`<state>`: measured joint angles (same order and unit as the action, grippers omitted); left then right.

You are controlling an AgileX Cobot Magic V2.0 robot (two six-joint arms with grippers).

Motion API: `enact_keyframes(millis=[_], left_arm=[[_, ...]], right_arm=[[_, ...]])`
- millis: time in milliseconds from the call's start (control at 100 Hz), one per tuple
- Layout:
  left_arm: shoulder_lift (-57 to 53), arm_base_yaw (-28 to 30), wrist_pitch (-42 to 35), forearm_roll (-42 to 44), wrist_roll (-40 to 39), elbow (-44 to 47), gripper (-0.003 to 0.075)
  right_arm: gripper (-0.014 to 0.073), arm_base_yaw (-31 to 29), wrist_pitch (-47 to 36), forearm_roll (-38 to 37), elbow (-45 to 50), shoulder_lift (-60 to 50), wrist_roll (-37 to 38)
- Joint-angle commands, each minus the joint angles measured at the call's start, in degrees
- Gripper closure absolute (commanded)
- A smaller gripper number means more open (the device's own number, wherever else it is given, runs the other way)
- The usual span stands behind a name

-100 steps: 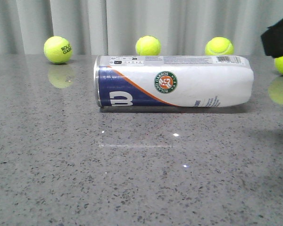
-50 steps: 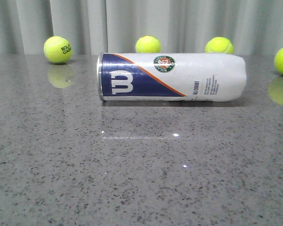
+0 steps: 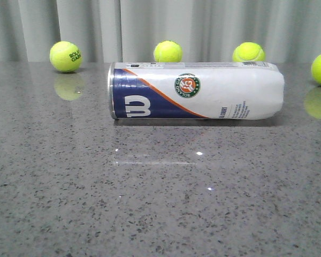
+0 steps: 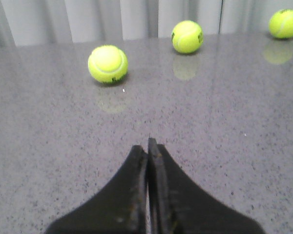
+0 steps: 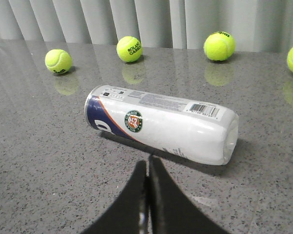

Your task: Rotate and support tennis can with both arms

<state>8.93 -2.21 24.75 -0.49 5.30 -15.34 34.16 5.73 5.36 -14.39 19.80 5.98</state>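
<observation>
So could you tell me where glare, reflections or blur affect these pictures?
Front view: the glossy table mirrors the tennis balls and shows small specular glints; the tennis can is sharp. Left wrist view: soft overall, the left gripper blurred. Right wrist view: ball reflections again, with a dark shadow beneath the can.

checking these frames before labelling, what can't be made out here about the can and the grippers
- Front view: neither gripper shows, both out of frame.
- Left wrist view: tennis can outside the frame; only the left gripper, shut, and balls.
- Right wrist view: the "W" is turned out of sight; right gripper shut.
- All views: the can's small print is too small to read.
</observation>
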Motion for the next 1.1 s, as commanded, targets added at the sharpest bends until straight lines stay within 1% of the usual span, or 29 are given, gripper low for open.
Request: enact_keyframes(millis=[0, 80, 230, 300, 350, 420, 430, 440, 450, 460, 470, 490, 500, 540, 590, 630, 710, 780, 890, 980, 1090], left_arm=[[5.7, 0.01, 2.72, -0.11, -0.04, -6.15, 0.0739], [10.84, 0.01, 7.28, -0.11, -0.04, -9.45, 0.0739], [19.61, 0.01, 13.03, -0.11, -0.04, -15.21, 0.0736], [23.46, 0.01, 15.14, -0.41, -0.04, -17.68, 0.0699], [25.9, 0.01, 15.68, -1.06, -0.04, -19.19, 0.0633], [29.03, 0.01, 15.77, -2.72, -0.04, -20.88, 0.0486], [29.63, 0.01, 15.77, -2.9, -0.04, -21.06, 0.045], [29.93, 0.01, 15.77, -3.35, -0.04, -21.23, 0.0432], [30.24, 0.01, 15.77, -3.56, -0.04, -21.59, 0.0393], [30.83, 0.01, 15.77, -3.96, -0.04, -21.76, 0.0372], [31.11, 0.01, 15.77, -4.18, -0.04, -22.1, 0.0332], [31.95, 0.01, 15.77, -4.89, -0.04, -22.64, 0.0292], [32.5, 0.01, 15.77, -5.09, -0.04, -22.8, 0.0253], [33.86, 0.01, 15.31, -6.39, -0.04, -23.8, 0.0159], [35.75, 0.01, 14.77, -7.92, -0.04, -24.87, 0.0101], [37.3, 0.01, 14.77, -9.84, 0.21, -25.74, 0.0095], [40.18, 0.01, 14.75, -15.54, 3.53, -27.19, 0.0118], [42.65, 0.01, 14.75, -22.79, 6.9, -28.3, 0.0147], [46.34, 0.01, 15.0, -36.51, 11.81, -29.4, 0.0193], [49.6, 0.01, 16.42, -47.71, 19.19, -30.25, 0.0205], [54.02, 0.01, 20.84, -60.44, 27.72, -31.46, 0.0204]], right_arm=[[0.0652, 0.0, -4.52, -0.59, -1.49, 0.22, -0.56], [0.0652, 0.0, -4.52, -0.59, -1.49, 0.22, -0.56], [0.0652, 0.0, -4.52, -0.59, -1.49, 0.22, -0.56], [0.0652, 0.0, -4.52, -0.59, -1.49, 0.22, -0.56], [0.0652, 0.0, -4.52, -0.59, -1.49, 0.22, -0.56], [0.0652, 0.0, -4.52, -0.59, -1.49, 0.22, -0.56], [0.0652, 0.0, -4.52, -0.59, -1.49, 0.22, -0.56], [0.0652, 0.0, -4.52, -0.59, -1.49, 0.22, -0.56], [0.0652, 0.0, -4.52, -0.59, -1.49, 0.22, -0.56], [0.0652, 0.0, -4.52, -0.59, -1.49, 0.22, -0.56], [0.0652, 0.0, -4.52, -0.59, -1.49, 0.22, -0.56], [0.0652, 0.0, -4.52, -0.59, -1.49, 0.22, -0.56], [0.0652, 0.0, -4.52, -0.59, -1.49, 0.22, -0.56], [0.0652, 0.0, -4.52, -0.59, -1.49, 0.22, -0.56], [0.0652, 0.0, -4.52, -0.59, -1.49, 0.22, -0.56], [0.0652, 0.0, -4.52, -0.59, -1.49, 0.22, -0.56], [0.0652, 0.0, -4.52, -0.59, -1.49, 0.22, -0.56], [0.0652, 0.0, -4.52, -0.59, -1.49, 0.22, -0.56], [0.0652, 0.0, -4.52, -0.59, -1.49, 0.22, -0.56], [0.0652, 0.0, -4.52, -0.59, -1.49, 0.22, -0.56], [0.0652, 0.0, -4.52, -0.59, -1.49, 0.22, -0.56]])
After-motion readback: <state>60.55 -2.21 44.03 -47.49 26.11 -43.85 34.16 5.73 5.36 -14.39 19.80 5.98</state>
